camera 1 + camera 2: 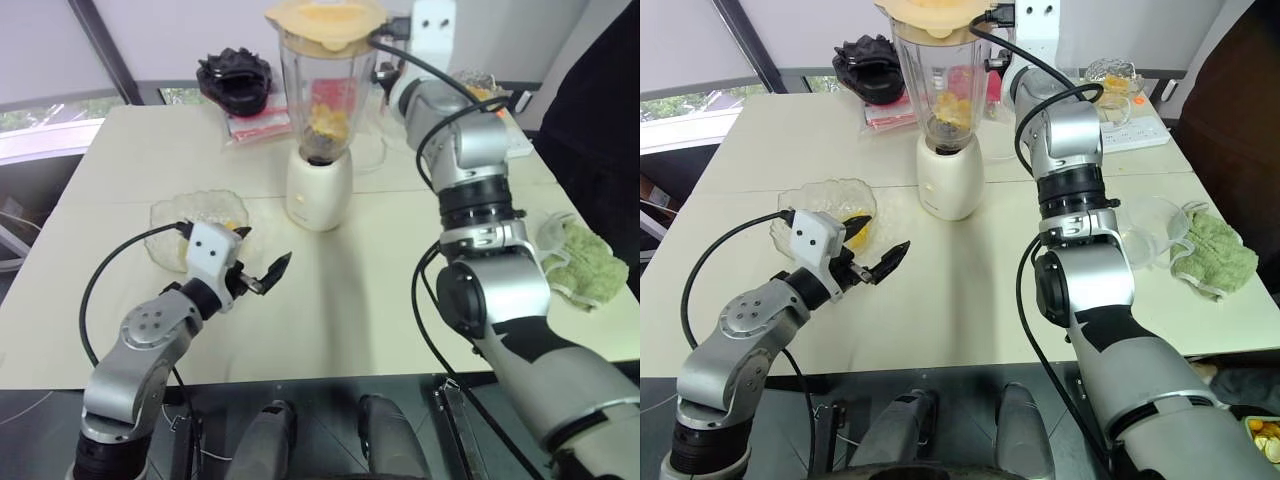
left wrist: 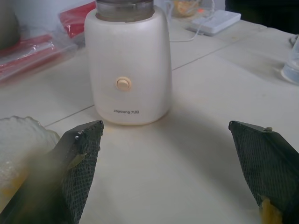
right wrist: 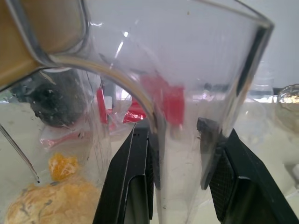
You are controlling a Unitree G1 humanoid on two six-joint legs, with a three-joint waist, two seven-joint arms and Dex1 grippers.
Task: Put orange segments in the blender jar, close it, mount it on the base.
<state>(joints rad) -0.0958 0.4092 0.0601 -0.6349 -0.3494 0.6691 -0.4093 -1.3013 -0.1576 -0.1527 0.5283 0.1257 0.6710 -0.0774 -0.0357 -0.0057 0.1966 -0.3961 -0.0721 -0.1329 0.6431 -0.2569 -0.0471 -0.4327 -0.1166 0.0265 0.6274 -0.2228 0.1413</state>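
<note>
The clear blender jar [image 1: 322, 90] stands on its cream base [image 1: 320, 188] at the table's middle, with the yellow lid [image 1: 325, 22] on top and orange segments [image 1: 328, 120] inside. My right gripper [image 3: 180, 140] reaches in from the right and is shut on the jar's clear handle [image 3: 163, 154], one black finger on each side. My left gripper [image 1: 262, 250] hovers open and empty over the table, in front and to the left of the base [image 2: 127, 70]. Right beside it sits a glass bowl [image 1: 180, 220] with orange bits.
A green cloth [image 1: 585, 262] and a clear glass dish [image 1: 1150, 230] lie at the right. At the back are a black object [image 1: 235, 78], a red packet [image 1: 258, 125], a white power strip [image 1: 1135, 130] and a small glass bowl [image 1: 1110, 72].
</note>
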